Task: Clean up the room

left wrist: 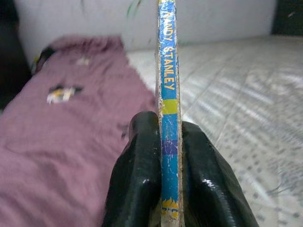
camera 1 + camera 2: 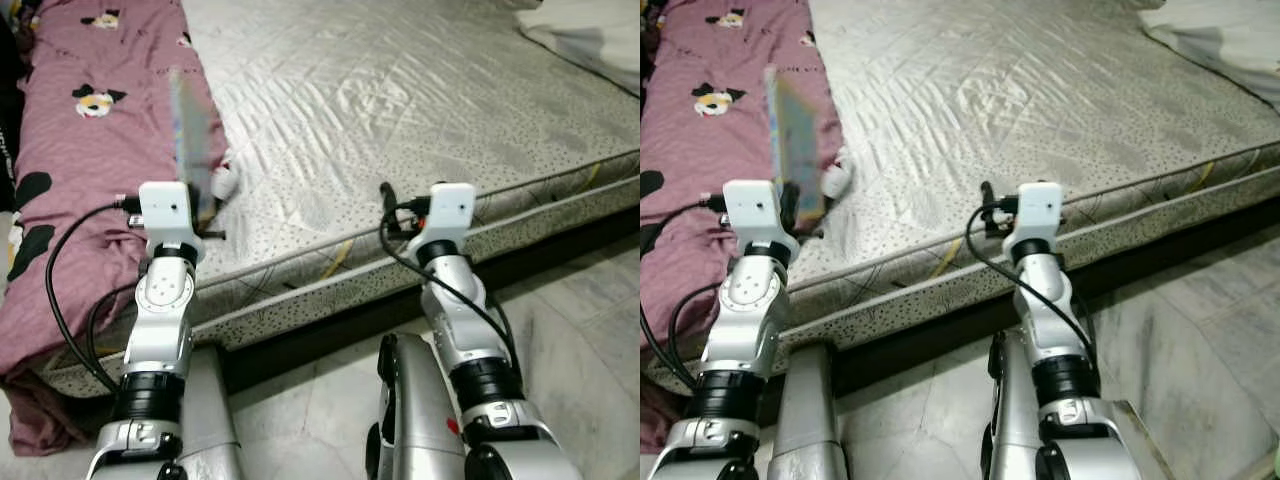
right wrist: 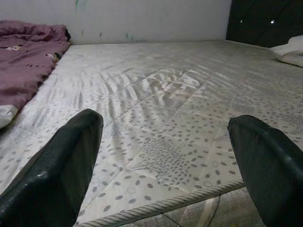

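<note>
My left gripper [image 1: 163, 156] is shut on a thin book [image 1: 167, 94] with a blue and yellow spine, held upright on its edge. In the left eye view the book [image 2: 192, 135] stands above the bed's front left part, beside the purple blanket [image 2: 90, 150]. My right gripper [image 3: 165, 156] is open, with nothing between its fingers [image 3: 57, 170], and hovers at the front edge of the mattress [image 2: 400, 110]. The right wrist [image 2: 450, 215] sits just over that edge.
The silver quilted mattress spreads wide ahead. A purple cartoon-print blanket covers its left side and hangs over the corner. A white pillow [image 2: 590, 35] lies at the far right. A small white thing [image 2: 225, 182] sits by the blanket's edge. Pale tiled floor [image 2: 590, 330] lies below.
</note>
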Tool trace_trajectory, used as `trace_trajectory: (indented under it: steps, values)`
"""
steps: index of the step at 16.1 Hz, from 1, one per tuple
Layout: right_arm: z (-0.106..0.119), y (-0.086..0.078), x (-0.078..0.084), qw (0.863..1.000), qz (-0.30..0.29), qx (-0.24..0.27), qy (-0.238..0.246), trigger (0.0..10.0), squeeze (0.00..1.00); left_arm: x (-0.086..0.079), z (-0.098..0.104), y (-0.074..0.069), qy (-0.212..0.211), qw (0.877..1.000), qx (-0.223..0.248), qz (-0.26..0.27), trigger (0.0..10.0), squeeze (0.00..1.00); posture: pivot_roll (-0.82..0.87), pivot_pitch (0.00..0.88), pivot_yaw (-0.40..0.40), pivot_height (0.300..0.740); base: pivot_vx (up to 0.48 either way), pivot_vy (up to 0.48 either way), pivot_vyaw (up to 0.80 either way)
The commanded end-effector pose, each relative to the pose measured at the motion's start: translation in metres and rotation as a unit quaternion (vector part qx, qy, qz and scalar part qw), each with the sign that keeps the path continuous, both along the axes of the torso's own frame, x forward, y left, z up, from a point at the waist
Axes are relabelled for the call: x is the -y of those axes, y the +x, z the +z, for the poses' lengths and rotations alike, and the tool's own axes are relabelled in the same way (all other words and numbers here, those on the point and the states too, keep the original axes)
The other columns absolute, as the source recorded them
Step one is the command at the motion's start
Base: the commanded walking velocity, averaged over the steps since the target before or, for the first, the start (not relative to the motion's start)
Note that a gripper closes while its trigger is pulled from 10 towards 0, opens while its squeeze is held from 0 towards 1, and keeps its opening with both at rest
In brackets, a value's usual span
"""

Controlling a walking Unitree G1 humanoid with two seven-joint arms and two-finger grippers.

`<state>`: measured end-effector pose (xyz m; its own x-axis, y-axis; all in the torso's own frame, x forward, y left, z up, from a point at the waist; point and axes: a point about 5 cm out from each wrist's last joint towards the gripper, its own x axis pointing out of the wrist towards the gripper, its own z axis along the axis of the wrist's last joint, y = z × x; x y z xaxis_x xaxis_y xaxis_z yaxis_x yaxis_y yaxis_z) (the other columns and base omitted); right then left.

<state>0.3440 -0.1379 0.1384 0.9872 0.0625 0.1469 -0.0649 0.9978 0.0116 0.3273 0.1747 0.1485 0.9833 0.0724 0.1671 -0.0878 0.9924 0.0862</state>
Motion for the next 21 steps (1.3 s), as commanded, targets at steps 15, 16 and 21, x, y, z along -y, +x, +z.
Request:
trace_trajectory:
  steps: [15,16,21]
  values:
    - [0.009,-0.030,-0.002,0.998,0.013,0.002,0.058,10.0,0.00,0.007,0.010,-0.028,0.025,0.999,0.021,-0.019,10.0,0.00,0.05,0.000,0.030,0.536,0.000,0.000,0.00]
    - [0.010,-0.032,-0.004,0.998,0.015,-0.001,0.061,10.0,0.00,0.008,0.012,-0.028,0.023,0.999,0.018,-0.026,10.0,0.00,0.05,0.000,0.035,0.546,0.000,0.000,0.00]
    - [0.007,-0.038,-0.014,0.997,0.026,-0.013,0.069,10.0,0.00,0.007,0.014,-0.030,0.025,0.999,0.006,-0.032,10.0,0.00,0.05,0.000,0.040,0.603,0.000,0.000,0.00]
